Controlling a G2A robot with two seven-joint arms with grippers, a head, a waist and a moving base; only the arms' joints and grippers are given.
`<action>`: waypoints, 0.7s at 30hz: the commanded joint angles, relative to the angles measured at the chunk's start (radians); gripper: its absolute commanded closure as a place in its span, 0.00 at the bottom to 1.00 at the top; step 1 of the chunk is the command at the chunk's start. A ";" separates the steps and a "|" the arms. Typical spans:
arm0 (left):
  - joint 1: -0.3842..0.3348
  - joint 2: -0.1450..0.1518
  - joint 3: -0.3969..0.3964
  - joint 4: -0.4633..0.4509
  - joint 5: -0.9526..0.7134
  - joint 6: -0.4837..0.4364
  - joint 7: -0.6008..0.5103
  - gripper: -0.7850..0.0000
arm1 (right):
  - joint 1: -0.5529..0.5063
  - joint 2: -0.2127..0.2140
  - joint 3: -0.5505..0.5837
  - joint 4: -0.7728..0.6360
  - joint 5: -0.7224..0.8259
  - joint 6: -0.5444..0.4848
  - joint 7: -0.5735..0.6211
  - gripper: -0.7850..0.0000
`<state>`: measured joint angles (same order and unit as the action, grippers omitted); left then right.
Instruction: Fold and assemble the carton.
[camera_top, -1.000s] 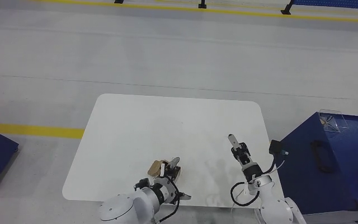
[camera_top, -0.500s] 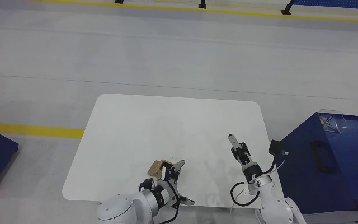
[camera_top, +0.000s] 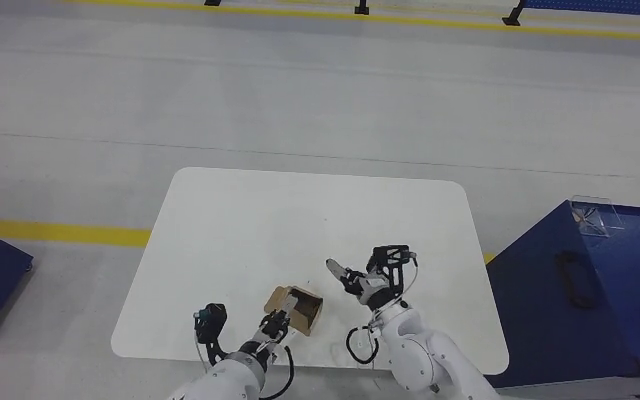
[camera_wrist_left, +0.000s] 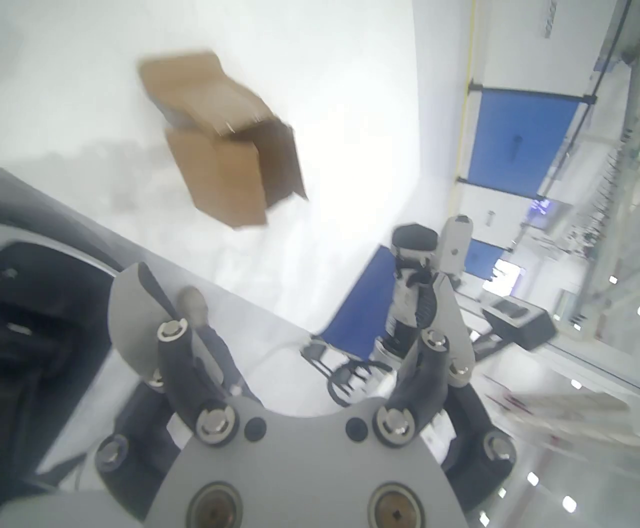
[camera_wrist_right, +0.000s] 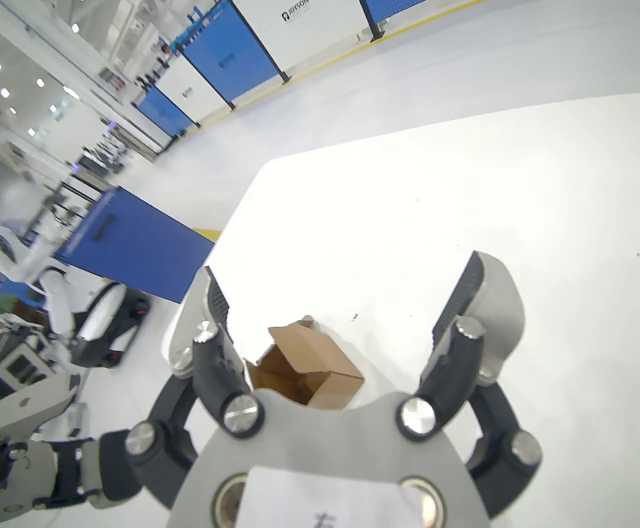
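Observation:
The brown carton (camera_top: 297, 308) lies on the white table (camera_top: 300, 220) near its front edge, partly unfolded with one end open and a flap sticking out. My left gripper (camera_top: 272, 323) sits just beside the carton's near-left side, open and holding nothing. In the left wrist view the carton (camera_wrist_left: 225, 150) lies ahead of the open left gripper (camera_wrist_left: 290, 295). My right gripper (camera_top: 362, 264) hovers to the carton's right, open and apart from it. In the right wrist view the carton (camera_wrist_right: 305, 370) shows low between the spread fingers of the right gripper (camera_wrist_right: 345, 285).
A blue cabinet (camera_top: 575, 290) stands off the table's right side. The table's front edge (camera_top: 300, 358) runs close in front of the carton. The far half of the table is bare white surface.
The left arm has drawn back to the front left, leaving the carton lying on the table. The right arm has swung in from the right side toward the carton.

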<state>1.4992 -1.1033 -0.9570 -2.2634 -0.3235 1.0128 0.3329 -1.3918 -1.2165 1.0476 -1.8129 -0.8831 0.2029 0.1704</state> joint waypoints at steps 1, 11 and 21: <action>-0.012 0.005 0.008 0.070 0.008 -0.001 -0.002 0.00 | 0.035 -0.009 -0.056 0.047 -0.080 0.016 0.020 0.00; -0.158 0.005 0.136 0.295 -0.074 -0.001 0.028 0.00 | 0.100 -0.031 -0.139 0.169 -0.196 0.022 0.110 0.00; -0.314 -0.003 0.270 0.430 -0.374 -0.001 0.298 0.00 | 0.131 -0.056 -0.198 0.238 -0.260 0.043 0.136 0.00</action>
<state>1.2073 -1.1081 -0.7101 -1.8381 -0.6450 1.0123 0.5904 -1.2675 -1.2698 0.8515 -1.5868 -1.1344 0.2341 0.3095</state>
